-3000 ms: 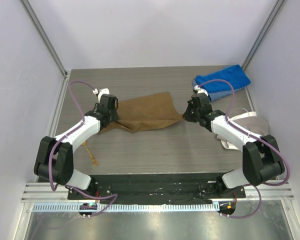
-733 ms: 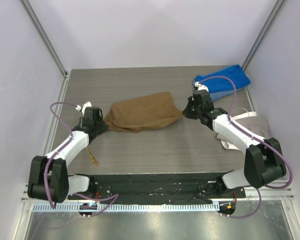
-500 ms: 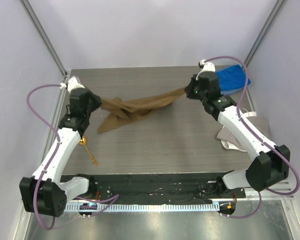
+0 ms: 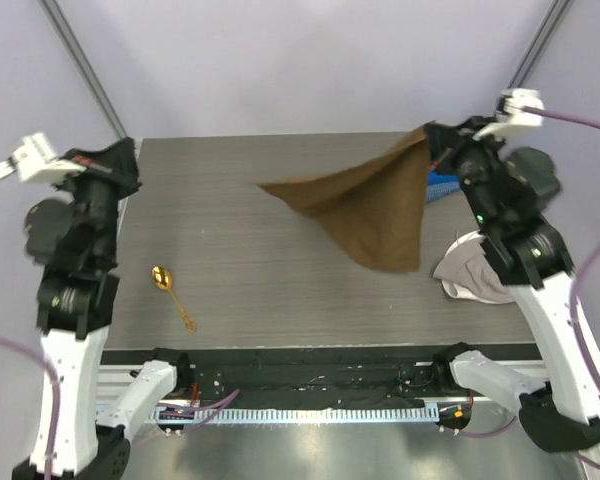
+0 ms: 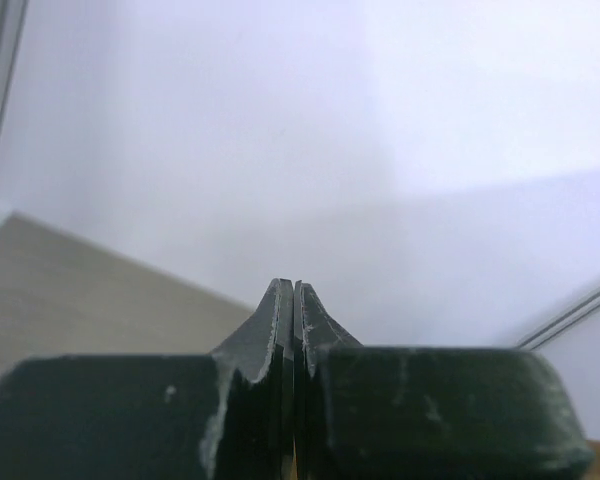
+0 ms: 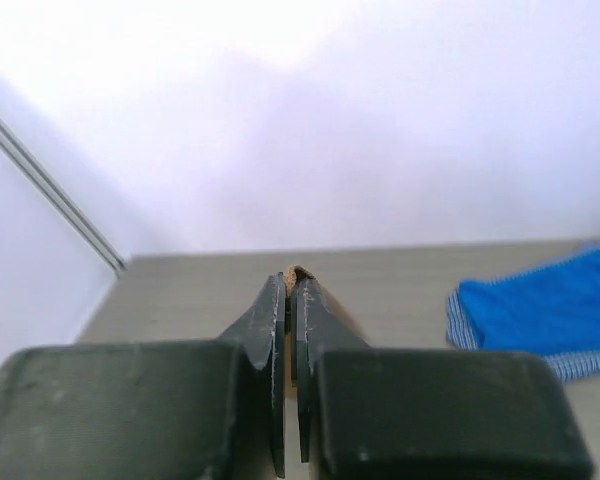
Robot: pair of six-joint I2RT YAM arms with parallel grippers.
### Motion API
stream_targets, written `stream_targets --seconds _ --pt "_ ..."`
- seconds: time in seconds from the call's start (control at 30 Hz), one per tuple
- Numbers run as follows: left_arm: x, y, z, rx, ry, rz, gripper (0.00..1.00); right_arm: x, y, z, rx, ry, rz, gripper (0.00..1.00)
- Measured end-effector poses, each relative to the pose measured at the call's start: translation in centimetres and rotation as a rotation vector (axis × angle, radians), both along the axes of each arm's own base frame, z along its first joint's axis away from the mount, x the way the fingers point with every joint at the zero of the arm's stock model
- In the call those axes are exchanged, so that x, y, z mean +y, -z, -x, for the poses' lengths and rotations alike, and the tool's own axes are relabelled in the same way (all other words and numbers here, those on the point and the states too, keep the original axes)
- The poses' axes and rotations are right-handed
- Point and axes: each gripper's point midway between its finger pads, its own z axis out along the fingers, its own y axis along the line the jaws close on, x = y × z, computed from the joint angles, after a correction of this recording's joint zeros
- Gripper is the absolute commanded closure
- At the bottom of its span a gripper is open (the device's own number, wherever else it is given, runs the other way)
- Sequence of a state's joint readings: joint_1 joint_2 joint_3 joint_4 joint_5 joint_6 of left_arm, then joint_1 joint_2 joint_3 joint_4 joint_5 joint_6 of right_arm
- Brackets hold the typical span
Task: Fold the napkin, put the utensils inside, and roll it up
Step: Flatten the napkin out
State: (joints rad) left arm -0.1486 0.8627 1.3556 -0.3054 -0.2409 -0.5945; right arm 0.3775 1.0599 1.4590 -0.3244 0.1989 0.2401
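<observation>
Seen from above, a grey wood-grain desk (image 4: 280, 300) lies between two white and black robot arms, both raised high.

On the left, the left fingers (image 4: 118, 162) are up by the far left corner of the desk, well apart from everything on it. The left wrist view shows these fingers (image 5: 285, 312) pressed flat together with nothing between them, pointing at a pale wall.

Below and to the right, a small gold spoon (image 4: 172, 295) lies flat on the desk near its left near edge. Its round bowl points to the far left and its thin handle to the near right. Nothing touches it.

Right of centre, the tan-brown napkin (image 4: 370, 210) hangs in the air as a broad triangular sheet. One corner reaches left over the middle of the desk and another drops toward the near side. Whether that lower corner touches the desk cannot be told.

At the far right, the right fingers (image 4: 442, 138) pinch the napkin's top corner. The right wrist view shows them (image 6: 272, 330) closed on a thin sliver of brown cloth (image 6: 293, 272).

A blue cloth (image 6: 540, 300) lies on the desk to the far right. A beige and white fabric item (image 4: 470, 275) rests at the right edge.
</observation>
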Motion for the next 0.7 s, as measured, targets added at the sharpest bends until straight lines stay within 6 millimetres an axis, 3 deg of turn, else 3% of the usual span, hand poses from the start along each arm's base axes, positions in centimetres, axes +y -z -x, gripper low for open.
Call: stream_targets --seconds 0.1,0.2,0.23,0.3,0.4,0.53,0.57,0.63,0.7 --pt "0.8 -4.2 4.5 -0.130 -0.007 0.001 1.00 -1.6 -4.3 4.5 -0.123 -0.009 -0.044 0.99" --pt "1.2 -6.8 8.4 -0.230 -0.002 0.007 0.99 -2.6 -6.7 7.2 -0.196 -0.012 -0.069 0.99" --pt "1.0 -7.2 9.2 -0.252 0.019 0.005 0.88 -2.9 -7.5 7.9 -0.217 -0.011 -0.076 0.99" --pt "0.1 -6.8 8.9 -0.251 0.066 0.000 0.77 -3.2 -8.1 8.3 -0.233 -0.007 -0.080 0.99" --pt "-2.6 -2.2 5.3 -0.133 0.184 0.001 0.63 -2.5 -6.3 6.7 -0.178 -0.008 -0.059 0.99" --pt "-5.2 8.2 -1.1 0.167 0.279 0.008 0.51 0.3 -1.0 2.3 -0.016 -0.062 -0.015 0.99" --pt "-5.8 11.8 -2.6 0.270 0.296 0.008 0.48 1.6 0.6 0.9 0.034 -0.095 -0.011 0.99" --pt "-6.2 15.6 -3.4 0.387 0.312 0.009 0.44 3.7 3.2 -0.7 0.109 -0.138 0.001 0.99" --pt "-6.3 17.5 -3.3 0.447 0.317 0.005 0.41 6.9 5.8 -1.8 0.178 -0.197 0.023 0.99"
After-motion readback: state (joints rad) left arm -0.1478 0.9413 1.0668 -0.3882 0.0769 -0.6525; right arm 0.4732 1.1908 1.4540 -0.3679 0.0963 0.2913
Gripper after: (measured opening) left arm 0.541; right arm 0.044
